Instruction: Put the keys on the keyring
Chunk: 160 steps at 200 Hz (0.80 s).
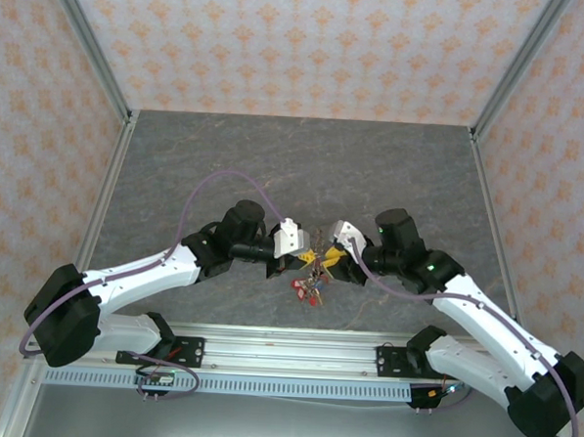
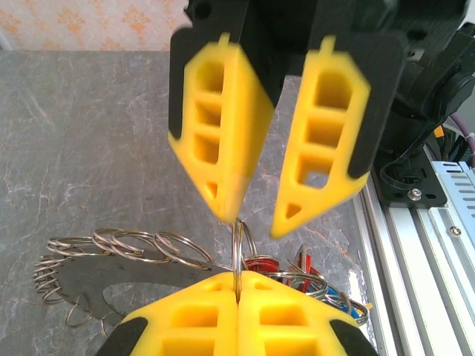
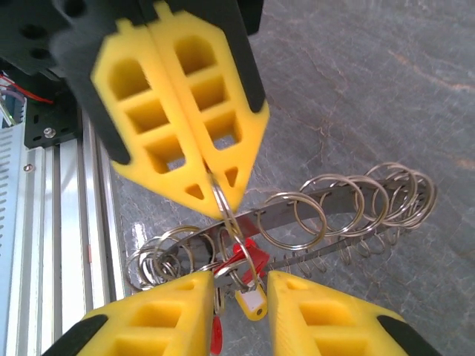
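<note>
Keyring (image 2: 237,252) pinched in closed left jaws; right jaws, facing them tip to tip, stand open.

Bright, even light from above casts soft shadows on the table (image 1: 305,160). Close yellow fingers (image 2: 223,133) look blurred in wrist views.

Peach floral-patterned walls (image 1: 301,43) enclose a grey marbled tabletop (image 1: 295,160), framed by aluminium corner posts (image 1: 90,46).
</note>
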{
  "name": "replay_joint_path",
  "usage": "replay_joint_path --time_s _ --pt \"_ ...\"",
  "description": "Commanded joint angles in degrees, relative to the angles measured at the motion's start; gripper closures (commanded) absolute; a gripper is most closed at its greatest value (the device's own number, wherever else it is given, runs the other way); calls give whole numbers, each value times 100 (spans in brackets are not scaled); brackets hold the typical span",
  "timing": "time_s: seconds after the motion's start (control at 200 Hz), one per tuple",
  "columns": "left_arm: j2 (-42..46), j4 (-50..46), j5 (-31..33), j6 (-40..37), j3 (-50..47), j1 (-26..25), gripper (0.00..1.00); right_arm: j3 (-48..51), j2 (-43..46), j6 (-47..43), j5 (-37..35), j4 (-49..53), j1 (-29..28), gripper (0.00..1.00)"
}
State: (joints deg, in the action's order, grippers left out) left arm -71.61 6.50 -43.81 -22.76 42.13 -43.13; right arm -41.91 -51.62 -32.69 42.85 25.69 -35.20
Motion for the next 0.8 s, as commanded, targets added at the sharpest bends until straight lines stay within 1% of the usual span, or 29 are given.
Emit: replay_joint_path --time_s 0.0,0.15,0.245,0.435,0.51,0.651,0.746,0.796 --pt "87 342 41 -62 41 -28 100 -304 60 -373 66 237 15 74" --pt "60 209 -5 -131 113 -23 100 -276 -89 -433 420 -228 19 74" --pt "68 150 -30 -155 133 -28 100 -256 -215 -446 453 -521 22 74" --pt "86 123 -53 -141 137 -29 100 -265 -371 -536 425 -623 22 75" --pt "95 130 -52 -145 136 -29 100 -257 -402 -538 448 -595 21 78" --pt "96 97 -54 -141 156 -27 100 -220 -402 -454 479 -571 17 92" --pt "92 29 1 -186 180 -29 100 -287 -402 -397 474 -476 22 96" --pt "63 -158 30 -279 244 -29 97 -380 -423 -363 463 -359 19 97"
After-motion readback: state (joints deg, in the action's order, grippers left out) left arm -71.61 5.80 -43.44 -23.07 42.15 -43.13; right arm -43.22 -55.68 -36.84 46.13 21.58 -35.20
